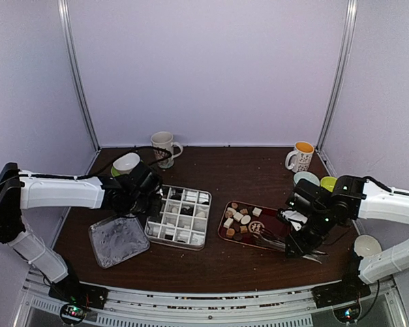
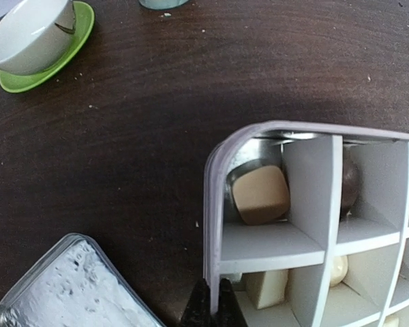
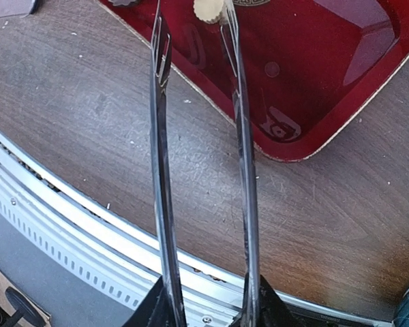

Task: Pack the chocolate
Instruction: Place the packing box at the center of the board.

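Counter of dark wood, pale lilac walls around it. A divided white box holds some chocolate in its cells; more lies on a red tray just right of the box, its emblem unreadable. Left fingers are closed at the box's rim; right fingers, farther right of the box, grip metal tongs.
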You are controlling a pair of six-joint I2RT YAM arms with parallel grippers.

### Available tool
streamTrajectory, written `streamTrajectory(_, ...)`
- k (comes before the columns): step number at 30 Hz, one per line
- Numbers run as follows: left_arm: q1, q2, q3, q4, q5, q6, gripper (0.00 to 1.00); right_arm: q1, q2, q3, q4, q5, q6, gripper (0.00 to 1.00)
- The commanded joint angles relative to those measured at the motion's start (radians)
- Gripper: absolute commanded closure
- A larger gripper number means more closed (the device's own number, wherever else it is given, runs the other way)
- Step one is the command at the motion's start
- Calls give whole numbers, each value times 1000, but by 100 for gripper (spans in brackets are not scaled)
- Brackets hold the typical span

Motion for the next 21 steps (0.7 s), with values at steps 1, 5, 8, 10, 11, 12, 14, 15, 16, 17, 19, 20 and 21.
streamTrajectory(1, 1, 20, 70, 39, 59, -78, 100, 6, 21, 25, 30, 62, 51, 64)
streamTrajectory(5, 10, 54, 90, 30, 109, -106, 100, 5, 15, 21, 50, 82, 82, 64)
streamTrajectory(8, 10, 76, 99, 39, 128, -122, 100, 5, 28, 10, 73, 60, 87, 64)
streamTrajectory(10, 10, 93, 108, 40, 138, -130, 100, 5, 41, 10, 76, 67, 86, 65)
streamTrajectory(11, 11, 104, 111, 43, 145, -136, 100, 5, 46, 11, 78, 73, 86, 66)
streamTrajectory(12, 12, 110, 112, 47, 153, -136, 100, 5, 49, 10, 81, 76, 85, 66)
streamTrajectory(14, 12, 126, 115, 53, 163, -139, 100, 6, 57, 14, 83, 76, 83, 67)
streamTrajectory(15, 13, 134, 120, 50, 165, -142, 100, 6, 61, 15, 81, 77, 84, 67)
streamTrajectory(16, 16, 144, 125, 42, 165, -145, 100, 6, 67, 18, 78, 77, 82, 68)
streamTrajectory(17, 18, 151, 129, 36, 167, -146, 100, 5, 71, 19, 76, 77, 82, 68)
streamTrajectory(19, 22, 161, 136, 28, 174, -147, 100, 5, 76, 14, 79, 75, 82, 68)
streamTrajectory(20, 25, 165, 138, 26, 177, -148, 100, 5, 79, 12, 82, 73, 83, 68)
streamTrajectory(21, 27, 168, 139, 26, 181, -150, 100, 6, 82, 8, 87, 69, 84, 69)
